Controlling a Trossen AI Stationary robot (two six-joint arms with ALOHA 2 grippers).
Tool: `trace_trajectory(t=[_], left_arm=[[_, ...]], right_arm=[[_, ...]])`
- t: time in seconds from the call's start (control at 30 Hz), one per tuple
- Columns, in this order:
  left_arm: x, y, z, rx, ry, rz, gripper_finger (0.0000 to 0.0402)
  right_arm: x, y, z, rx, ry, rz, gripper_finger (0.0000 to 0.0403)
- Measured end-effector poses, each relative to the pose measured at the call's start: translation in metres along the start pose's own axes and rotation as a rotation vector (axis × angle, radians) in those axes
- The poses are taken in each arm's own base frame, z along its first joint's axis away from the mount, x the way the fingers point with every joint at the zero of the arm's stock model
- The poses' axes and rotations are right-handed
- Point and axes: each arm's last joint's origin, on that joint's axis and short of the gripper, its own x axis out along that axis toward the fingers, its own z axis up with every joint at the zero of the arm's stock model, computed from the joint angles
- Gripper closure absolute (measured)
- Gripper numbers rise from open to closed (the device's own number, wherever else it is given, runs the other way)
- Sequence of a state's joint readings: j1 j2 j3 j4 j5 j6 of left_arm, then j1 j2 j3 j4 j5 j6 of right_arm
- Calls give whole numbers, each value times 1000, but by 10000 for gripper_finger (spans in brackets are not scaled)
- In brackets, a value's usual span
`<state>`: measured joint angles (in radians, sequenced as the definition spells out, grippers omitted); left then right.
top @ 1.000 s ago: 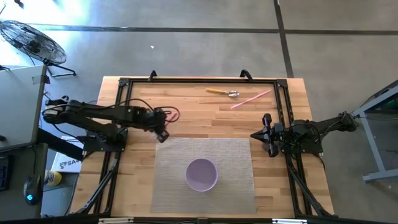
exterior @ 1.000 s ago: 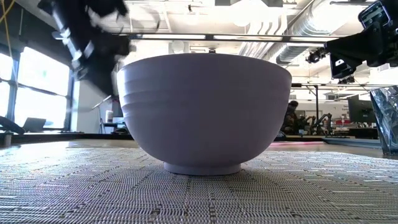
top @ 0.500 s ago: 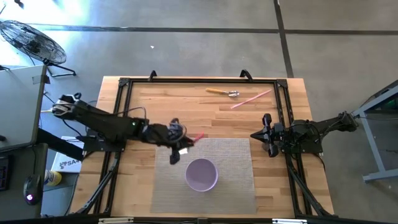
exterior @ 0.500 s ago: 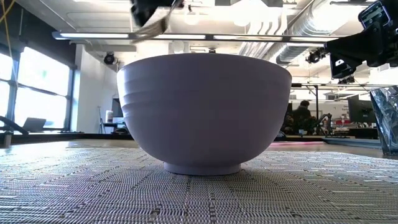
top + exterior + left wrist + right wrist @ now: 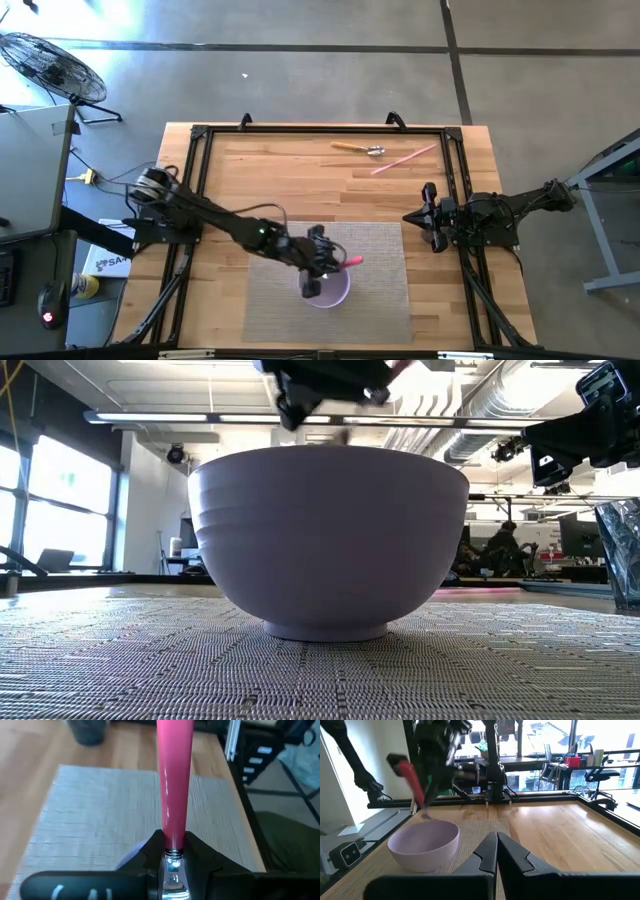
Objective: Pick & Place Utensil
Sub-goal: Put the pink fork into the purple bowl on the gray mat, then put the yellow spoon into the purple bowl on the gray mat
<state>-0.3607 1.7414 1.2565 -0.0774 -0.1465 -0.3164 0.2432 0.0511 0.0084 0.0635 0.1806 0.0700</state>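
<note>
**Pink utensil held over the bowl**

High view: the left gripper (image 5: pixel 318 268), clamped on one pink utensil (image 5: pixel 345 263), hangs over the single bowl (image 5: pixel 330 287) at lower centre of the mat (image 5: pixel 380 260). Two more utensils, a spoon (image 5: pixel 360 149) and a pink stick (image 5: pixel 403 160), lie at upper right. The right gripper (image 5: pixel 421 217) waits at right, fingers together.

Low view: the bowl fills the centre.

Left wrist view: the fingers (image 5: pixel 152 851) pinch the utensil where the handle meets metal; it looks light, stiff and slippery.

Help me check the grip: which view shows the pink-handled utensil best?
The left wrist view: the pink-handled utensil fills it, clamped in the left gripper. Right wrist shows it tilted above the bowl; high view, a pink sliver.
</note>
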Motion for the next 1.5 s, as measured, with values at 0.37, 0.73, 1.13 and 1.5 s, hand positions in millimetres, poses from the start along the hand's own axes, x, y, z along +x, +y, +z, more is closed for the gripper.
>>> trace_trajectory(t=[0.37, 0.73, 1.13, 1.5], left_arm=[[41, 2, -25, -9, 109, 36, 356], [52, 3, -36, -9, 143, 43, 348], [64, 5, -50, 46, 201, 30, 301], [27, 4, -27, 72, 216, 21, 300]], right_arm=[[0, 0, 0, 0, 2, 0, 398], [0, 0, 0, 0, 1, -1, 399], [0, 0, 0, 0, 2, 0, 399], [1, 0, -1, -1, 8, -4, 401]])
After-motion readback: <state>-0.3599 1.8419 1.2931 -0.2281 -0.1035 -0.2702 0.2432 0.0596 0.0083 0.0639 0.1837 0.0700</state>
